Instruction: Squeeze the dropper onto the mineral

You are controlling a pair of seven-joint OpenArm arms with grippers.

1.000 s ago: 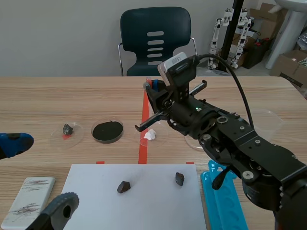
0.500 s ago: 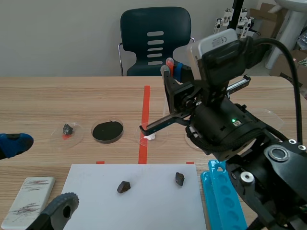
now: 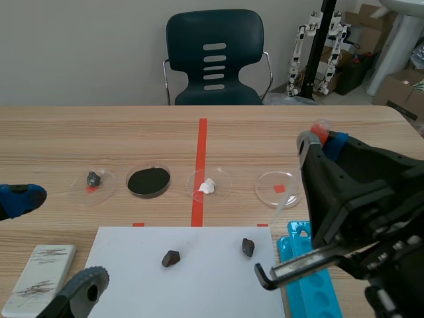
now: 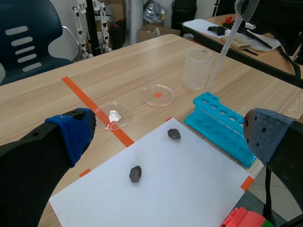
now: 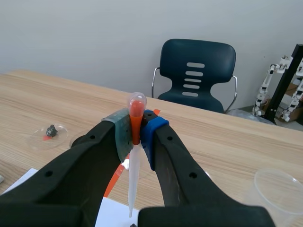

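Pulls the right gripper (image 3: 322, 140) back near the blue rack (image 3: 311, 295), well away from the white mineral (image 3: 208, 186) in its dish (image 3: 225, 179) on the red tape (image 3: 200, 142). Still pinches the dropper (image 3: 286, 197) tight. Maybe done squeezing; too far to see any drops.

Plain grey wall (image 3: 79, 46), dark blue chair (image 3: 214, 53) behind wooden table (image 3: 99, 132), cardboard boxes (image 3: 401, 89) at right
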